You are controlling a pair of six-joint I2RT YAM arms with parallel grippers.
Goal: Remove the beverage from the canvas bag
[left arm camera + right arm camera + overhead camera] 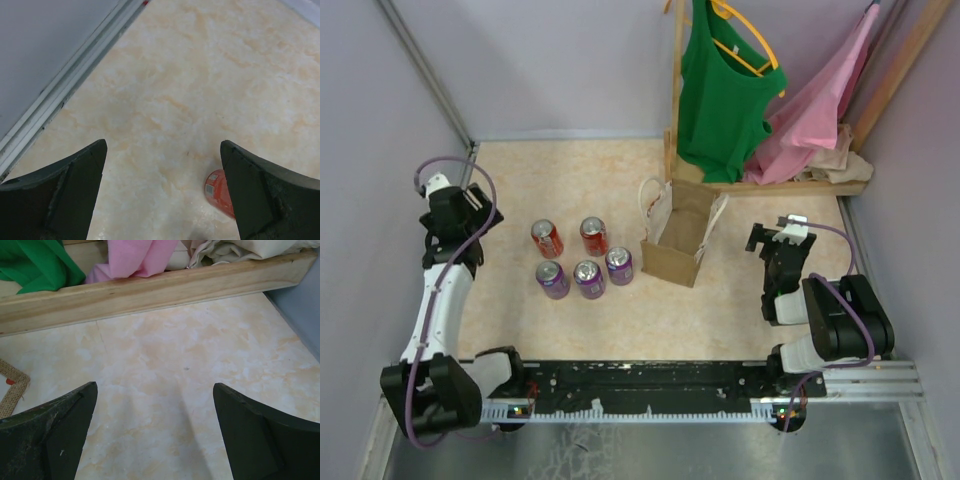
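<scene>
Upright canvas bag (678,245) on counter (570,180); five cans (589,277) clustered just left of it. Both empty: left end effector (162,150) open, far left; right end effector (155,390) open, right of bag.

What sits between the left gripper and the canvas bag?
Five cans, two red and three purple, stand between the left gripper and the canvas bag, as the top view shows.

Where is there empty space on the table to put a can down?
Bare room: behind the cans up to the back wall; the near strip before the arm bases; between the canvas bag and the right gripper. Crowded: the five cans packed left of the bag, and the wooden rack with clothes at back right.
</scene>
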